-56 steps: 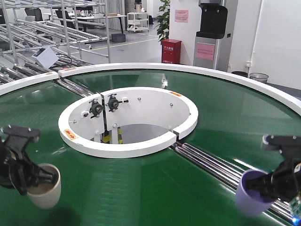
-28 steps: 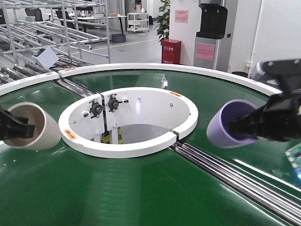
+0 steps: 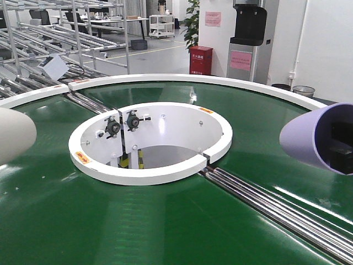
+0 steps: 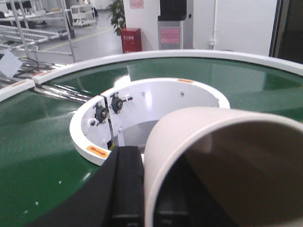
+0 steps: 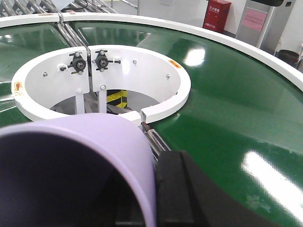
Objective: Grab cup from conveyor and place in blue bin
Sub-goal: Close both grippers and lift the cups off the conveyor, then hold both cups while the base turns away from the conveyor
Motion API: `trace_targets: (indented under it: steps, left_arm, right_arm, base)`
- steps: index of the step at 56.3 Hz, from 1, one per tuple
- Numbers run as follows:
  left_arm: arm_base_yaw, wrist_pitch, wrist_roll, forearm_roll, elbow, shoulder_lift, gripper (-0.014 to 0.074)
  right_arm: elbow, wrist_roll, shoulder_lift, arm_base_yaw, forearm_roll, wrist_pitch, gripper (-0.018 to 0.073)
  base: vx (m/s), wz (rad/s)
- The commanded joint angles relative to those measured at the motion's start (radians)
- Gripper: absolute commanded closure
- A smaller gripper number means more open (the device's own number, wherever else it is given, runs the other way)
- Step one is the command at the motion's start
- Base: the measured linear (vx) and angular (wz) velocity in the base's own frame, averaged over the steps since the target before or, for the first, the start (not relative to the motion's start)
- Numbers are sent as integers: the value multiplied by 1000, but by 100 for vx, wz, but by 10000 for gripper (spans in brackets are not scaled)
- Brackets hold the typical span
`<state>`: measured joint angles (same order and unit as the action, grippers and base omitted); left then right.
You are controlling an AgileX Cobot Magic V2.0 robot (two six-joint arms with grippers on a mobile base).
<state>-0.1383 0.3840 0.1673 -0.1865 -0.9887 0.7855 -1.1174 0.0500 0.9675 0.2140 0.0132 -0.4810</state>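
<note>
The left pincer (image 4: 147, 198) is clamped on the rim of a cream cup (image 4: 199, 142), with one black finger (image 4: 128, 189) outside the wall and the other inside. The cup is tipped on its side, its mouth facing the wrist camera, and is held in the air over the green conveyor surface (image 3: 165, 221). The right pincer (image 5: 152, 198) grips a purple cup (image 5: 94, 142) the same way, one finger (image 5: 177, 189) outside the wall. From the front, the cream cup (image 3: 14, 135) hangs at the left edge and the purple cup (image 3: 311, 135) at the right. Both bases point inward toward the white centre ring (image 3: 149, 171).
</note>
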Motion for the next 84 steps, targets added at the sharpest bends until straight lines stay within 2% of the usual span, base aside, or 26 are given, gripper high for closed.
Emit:
trace_targets:
  steps: [1, 84]
  left_arm:
    - [-4, -96, 0, -16, -24, -10, 604]
    - [-4, -96, 0, -15, -24, -10, 603]
  right_arm:
    - [-31, 0, -17, -1, 13, 91, 569]
    - [-31, 0, -17, -1, 13, 86, 569]
  base:
    - [0, 0]
    - [-5, 0]
